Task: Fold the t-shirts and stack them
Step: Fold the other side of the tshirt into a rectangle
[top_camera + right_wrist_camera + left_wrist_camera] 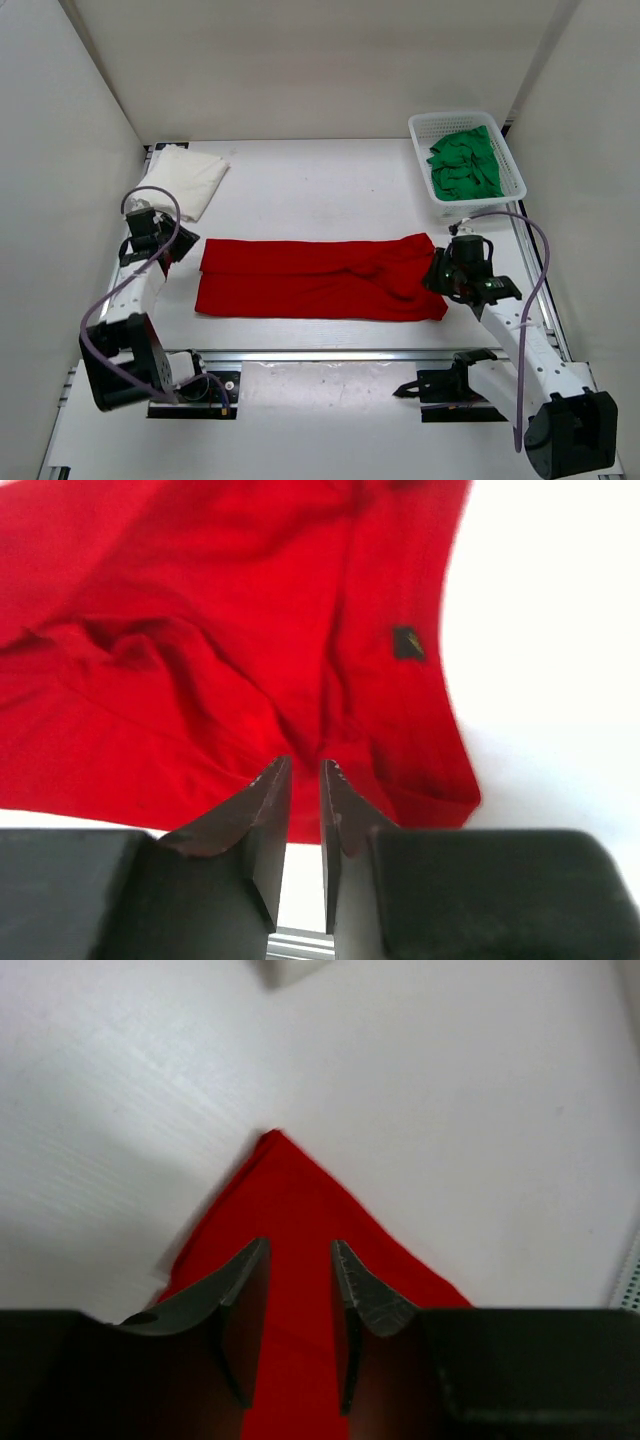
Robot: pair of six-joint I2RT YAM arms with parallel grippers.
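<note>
While arms flank red t-shirt [320,280], left end effector [300,1245], right end effector [305,762] parted.

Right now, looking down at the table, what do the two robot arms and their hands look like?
The left arm and right arm are white tubes joined by chunky black joints, each trailed by a looping pale purple cable. The left hand and right hand each end in two dark grey wedge-shaped fingers tapering to points.
</note>
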